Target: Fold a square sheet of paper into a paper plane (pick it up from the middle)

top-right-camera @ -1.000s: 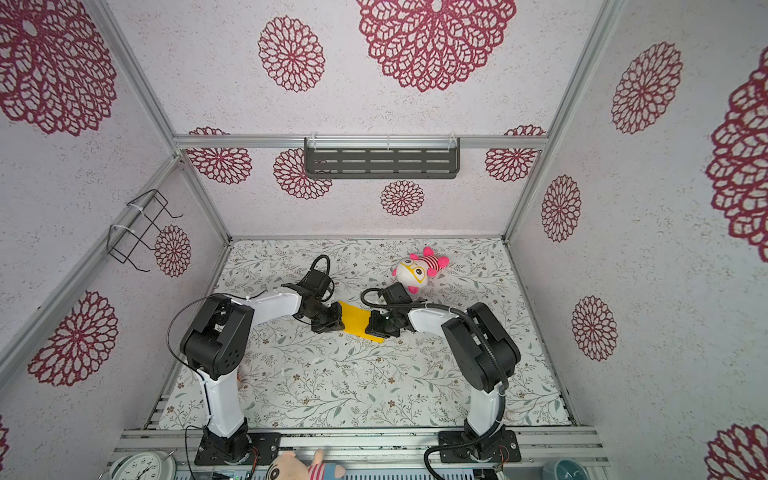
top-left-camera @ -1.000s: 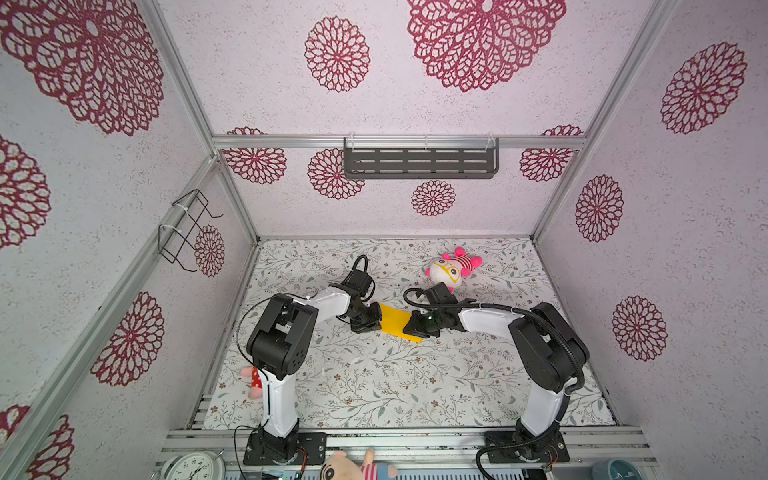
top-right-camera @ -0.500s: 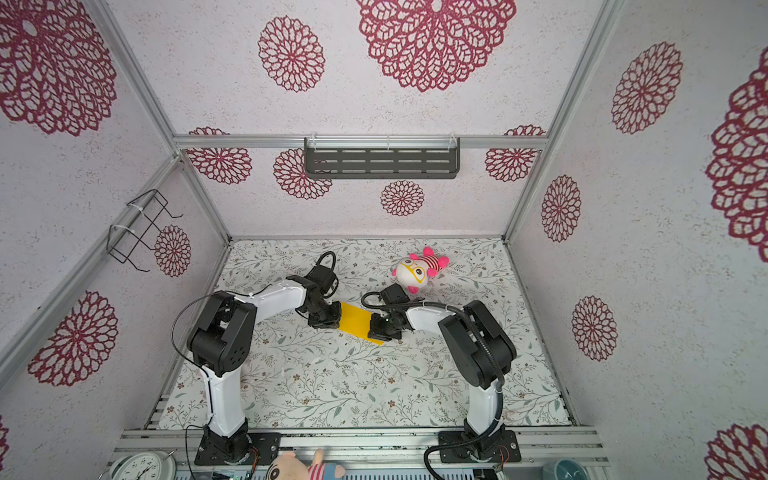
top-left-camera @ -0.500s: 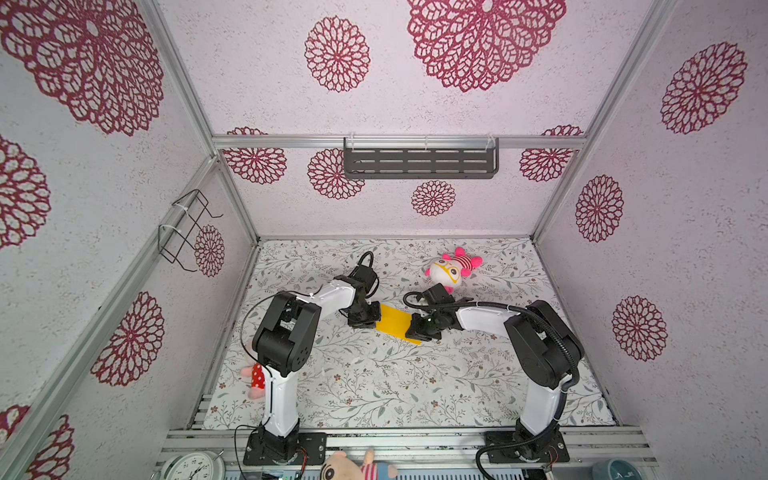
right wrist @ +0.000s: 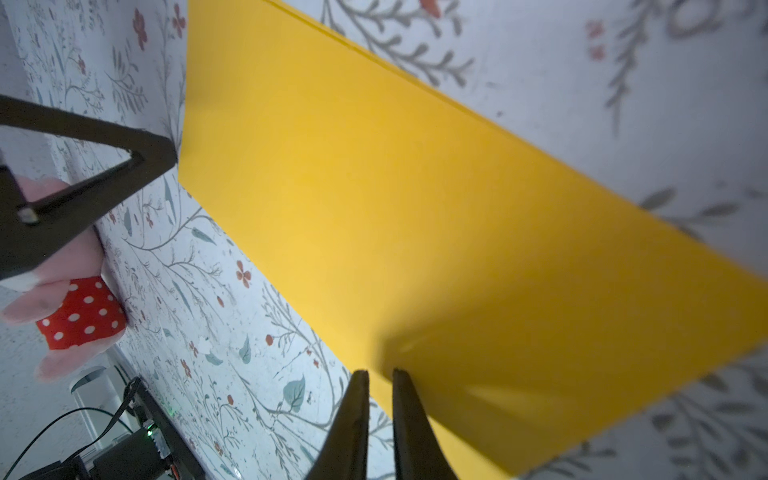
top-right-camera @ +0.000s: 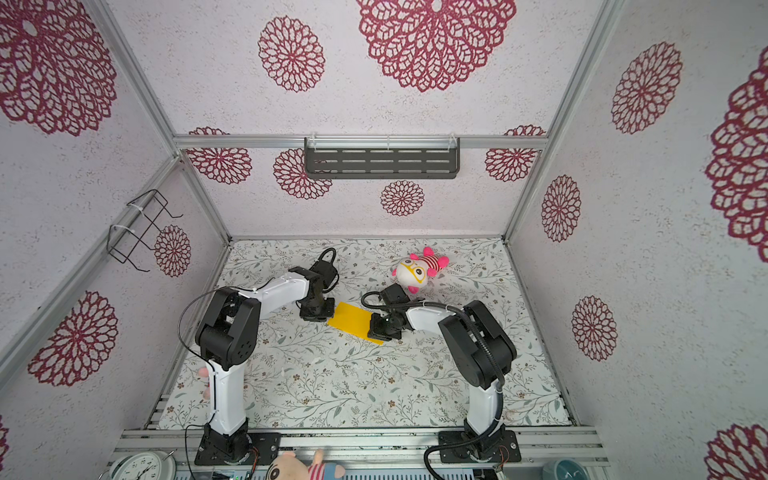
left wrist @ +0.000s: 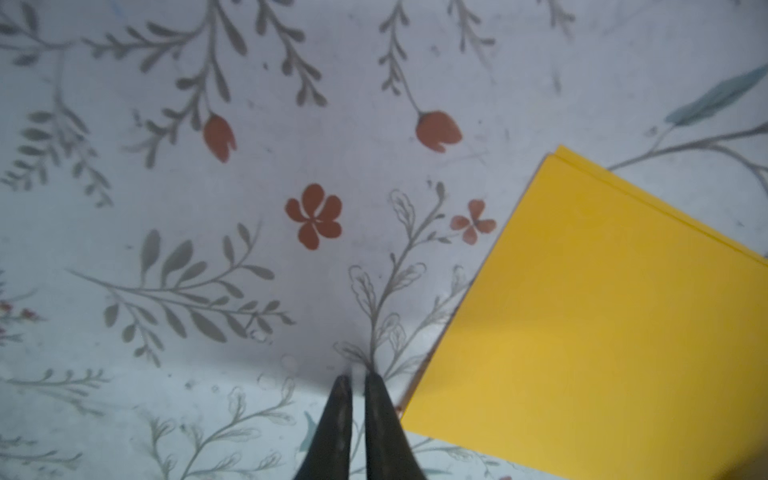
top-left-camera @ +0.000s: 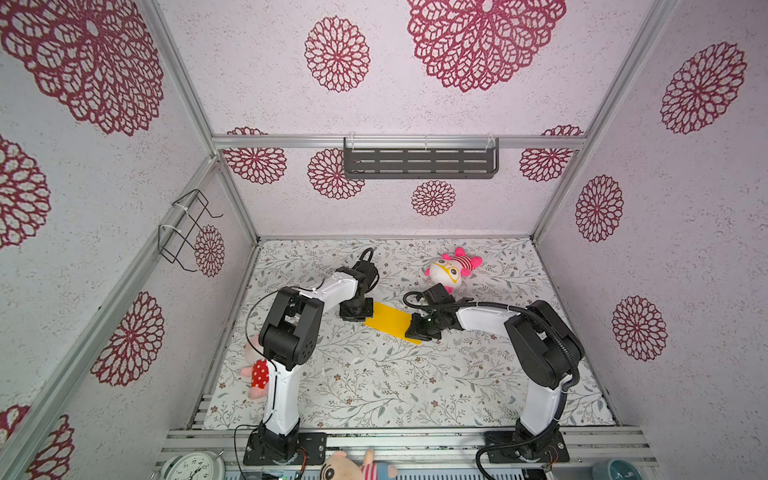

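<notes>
So the square sheet of paper [top-left-camera: 390, 322] was lying flat on the tabletop [top-left-camera: 374, 386], folded over into a two-layer rectangle. It sat right between the two arms, near the pink-and-white plush toy [top-left-camera: 451, 270]. The left fingers [left wrist: 337, 424] were nearly together, just a slit, holding nothing, with the tips down beside the paper's corner. The right fingers [right wrist: 409, 424] had the same narrow gap and sat over the paper's long edge, but I couldn't tell if they gripped it.

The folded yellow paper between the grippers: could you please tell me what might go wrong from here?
The paper shows two layers slightly offset along one edge, so later folds may come out skewed. The left gripper sits just off its edge; a nudge could slide the sheet instead of creasing it.
</notes>
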